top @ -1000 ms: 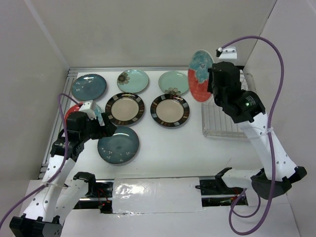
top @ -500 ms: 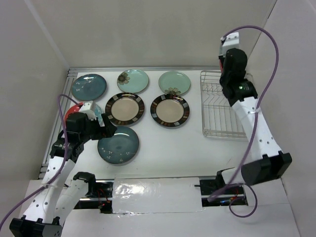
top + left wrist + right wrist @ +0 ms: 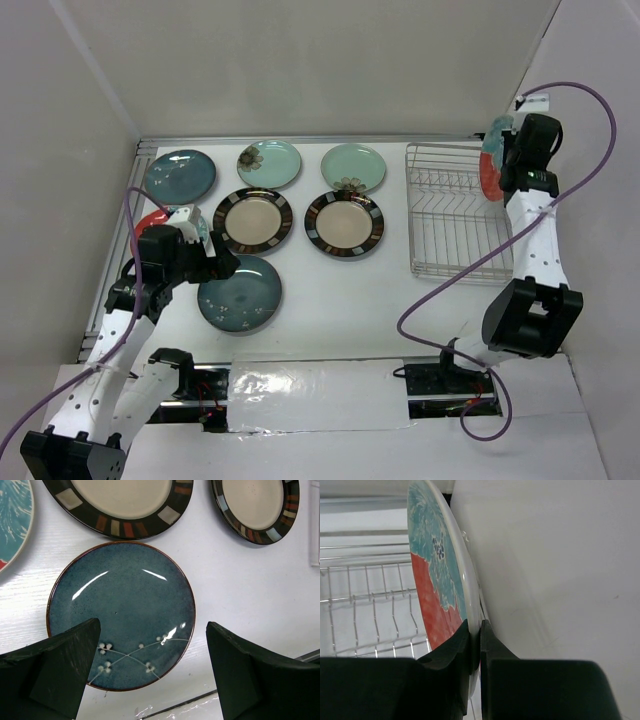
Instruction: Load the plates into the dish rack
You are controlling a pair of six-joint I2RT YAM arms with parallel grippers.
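Observation:
My right gripper (image 3: 503, 165) is shut on the rim of a red plate with teal flowers (image 3: 435, 585), holding it on edge at the right side of the wire dish rack (image 3: 455, 212), close to the right wall. The plate also shows in the top view (image 3: 491, 160). My left gripper (image 3: 152, 675) is open and empty, hovering over a dark teal plate (image 3: 122, 612) that lies flat near the table's front left (image 3: 239, 293). The rack holds no other plate.
Lying flat: another dark teal plate (image 3: 180, 175), two pale mint plates (image 3: 269, 163) (image 3: 353, 167), two cream plates with dark striped rims (image 3: 252, 220) (image 3: 344, 223), and a red-teal plate (image 3: 158, 220) under the left arm. The right wall (image 3: 560, 570) is very close to the held plate.
My right arm has swung the red plate from the rack's left side across to its right side, by the wall. The left gripper has stayed over the dark teal plate.

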